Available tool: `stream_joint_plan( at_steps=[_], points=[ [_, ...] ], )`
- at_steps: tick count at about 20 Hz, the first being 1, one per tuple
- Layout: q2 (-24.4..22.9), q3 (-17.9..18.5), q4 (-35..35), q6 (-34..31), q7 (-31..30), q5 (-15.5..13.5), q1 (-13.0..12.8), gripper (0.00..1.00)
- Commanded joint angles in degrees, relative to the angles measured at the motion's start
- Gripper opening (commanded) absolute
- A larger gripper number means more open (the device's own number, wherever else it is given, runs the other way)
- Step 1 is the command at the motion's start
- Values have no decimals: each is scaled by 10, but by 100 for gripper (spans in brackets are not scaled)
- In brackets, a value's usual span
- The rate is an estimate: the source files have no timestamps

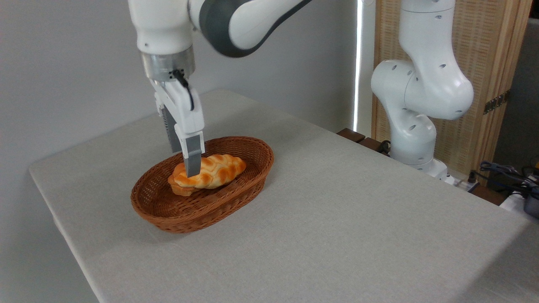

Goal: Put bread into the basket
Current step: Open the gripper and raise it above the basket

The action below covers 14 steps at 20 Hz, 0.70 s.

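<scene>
- Gripper [188,170] hung straight down from the white arm, its near grey finger [193,158] lying across the front of the loaf; the jaws were wide open, not clamped on the loaf.
- Beneath and all around the gripper spread the table [337,202], covered in a pale grey cloth (plain, with a fine weave).
- Well off to the gripper's right, at the table's far edge, stood the white arm base [414,122], in front of a slatted wooden screen [492,54].
- Directly below the gripper sat the basket [177,216], oval, reddish-brown wicker with a thick rim, resting flat on the cloth.
- Inside the basket, at the fingertips, lay the bread [217,170]: a braided golden-orange loaf with pale grooves, its longer part reaching right of the near finger and a short end showing left of it. It lay within the rim, towards the basket's far side.
</scene>
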Motion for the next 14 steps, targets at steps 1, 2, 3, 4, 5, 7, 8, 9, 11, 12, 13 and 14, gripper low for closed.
stream_joint_plan(
  at_steps=[1, 2, 3, 4, 5, 7, 8, 9, 11, 12, 13, 14],
  points=[
    [-8, 59, 26, -39, -22, -1, -2, 100],
    [-8, 62, 28, -49, -22, 2, -2, 100],
    [-7, 66, 33, -68, -23, 19, -2, 100],
    [-8, 66, 34, -76, -24, 32, -2, 100],
    [-8, 66, 34, -83, -33, 54, -2, 100],
    [-7, 66, 34, -82, -63, 73, -2, 100],
    [-7, 67, 37, -82, -74, 74, -2, 100],
    [-7, 67, 38, -82, -75, 74, -2, 100],
    [-7, 72, 38, -83, -73, 73, -2, 100],
    [-7, 73, 38, -83, -73, 73, -2, 100],
    [-7, 73, 38, -83, -73, 73, -2, 100],
    [-7, 73, 38, -84, -71, 73, -2, 100]
  ],
)
